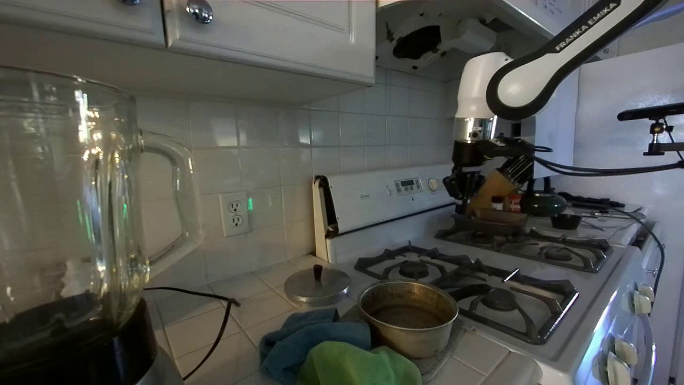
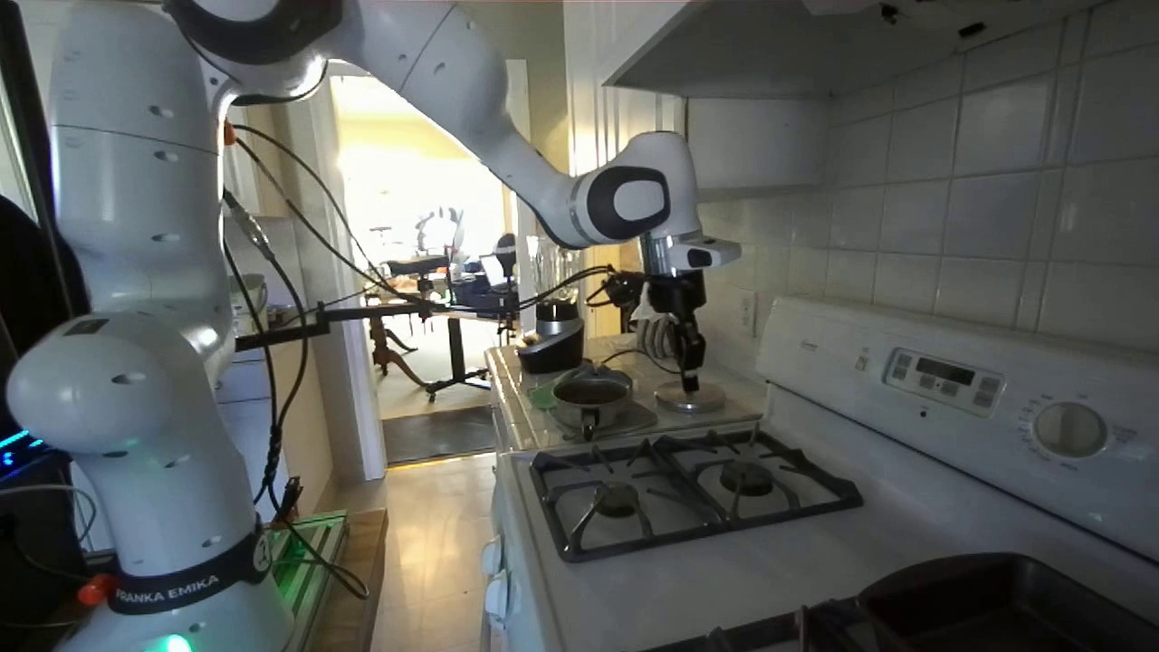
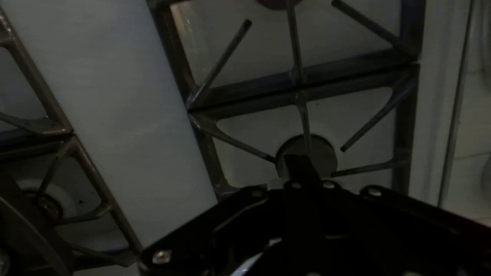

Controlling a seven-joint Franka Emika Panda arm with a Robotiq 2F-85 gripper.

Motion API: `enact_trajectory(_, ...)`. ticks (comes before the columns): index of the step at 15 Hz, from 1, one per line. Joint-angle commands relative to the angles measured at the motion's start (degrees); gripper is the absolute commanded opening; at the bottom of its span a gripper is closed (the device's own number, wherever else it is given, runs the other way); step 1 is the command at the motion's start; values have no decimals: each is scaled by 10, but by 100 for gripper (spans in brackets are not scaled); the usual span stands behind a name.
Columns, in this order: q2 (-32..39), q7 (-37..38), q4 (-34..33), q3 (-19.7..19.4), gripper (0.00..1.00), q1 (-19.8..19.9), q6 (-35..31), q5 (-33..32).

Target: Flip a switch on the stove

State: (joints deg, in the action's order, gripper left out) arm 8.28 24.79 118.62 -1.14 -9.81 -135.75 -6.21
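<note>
- Glass blender jug [image 1: 64, 198]: foremost piece, handled, on the tiled worktop [image 1: 251, 315].
- Stove [image 2: 724, 580]: white, one; adjoins that worktop, with an upright back panel [image 2: 824, 389] along its rear.
- Controls: white knobs [image 1: 625, 352] on the front face; round dial [image 2: 1070, 429] and keypad [image 2: 943, 380] on the back panel. Which of these the task means cannot be told.
- Hand [image 3: 300, 165]: one, pointing down; fingers pressed together, nothing visible between them; poised above the rear burner [image 3: 324, 153] on the worktop side, touching no control.
- Step in hand, by judgement: approach, contact with a control not yet made.
- Method, keypad: joined fingertips likely serve as one blunt prod; angle them to meet the panel square-on, press briefly, withdraw straight.
- Method, knob or dial: fingers best parted, set astride the grip, then turned about its own axis; a front knob may want an inward push first.
- Route: best kept high over the black grates [image 2: 715, 526] and, if bound for the dial, clear of the dark pan [image 2: 951, 580] on the burner set farther from the worktop.
- Caution: metal pot [image 1: 422, 342] beside the stove, handle reaching toward the grates; a low pass could catch it. Blue cloth [image 1: 320, 337] and green cloth [image 1: 358, 366], both next to the pot, seem too near should a burner on this side light.
</note>
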Motion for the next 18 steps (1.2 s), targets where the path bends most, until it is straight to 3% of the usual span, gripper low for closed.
enact_trajectory(1,-104,-55,115,20,0,22,-20,23)
enact_trajectory(3,-138,-67,147,24,2,28,-19,26)
enact_trajectory(4,-154,-72,162,26,27,31,-18,26)
enact_trajectory(6,-184,-80,188,30,31,35,-14,24)
enact_trajectory(16,-292,-88,266,49,98,42,-14,42)
enact_trajectory(18,-310,-90,276,55,100,39,-13,45)
